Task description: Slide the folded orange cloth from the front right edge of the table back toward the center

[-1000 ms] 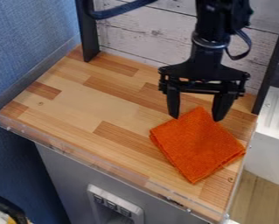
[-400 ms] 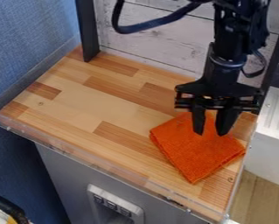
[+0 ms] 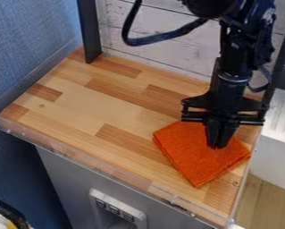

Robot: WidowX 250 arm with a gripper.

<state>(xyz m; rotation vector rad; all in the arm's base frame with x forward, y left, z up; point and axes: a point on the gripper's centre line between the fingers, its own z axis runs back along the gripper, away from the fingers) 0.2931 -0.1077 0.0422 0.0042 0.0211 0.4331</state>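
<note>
The end effector [image 3: 216,147] went down and got narrow, and the orange cloth [image 3: 195,156] lies right under its tips.

Wooden work surface [image 3: 88,105], light butcher-block pattern, strips in pale tan and reddish brown. Clear raised rim [image 3: 111,173] along front edge. Small round dark mark [image 3: 41,106] near left end, another close to front right corner. Orange cloth [image 3: 195,163] directly on wood, right-hand part of surface, folded into rough square, lying flat. Layered edges at its left side, one corner pointing toward front rim.
</note>
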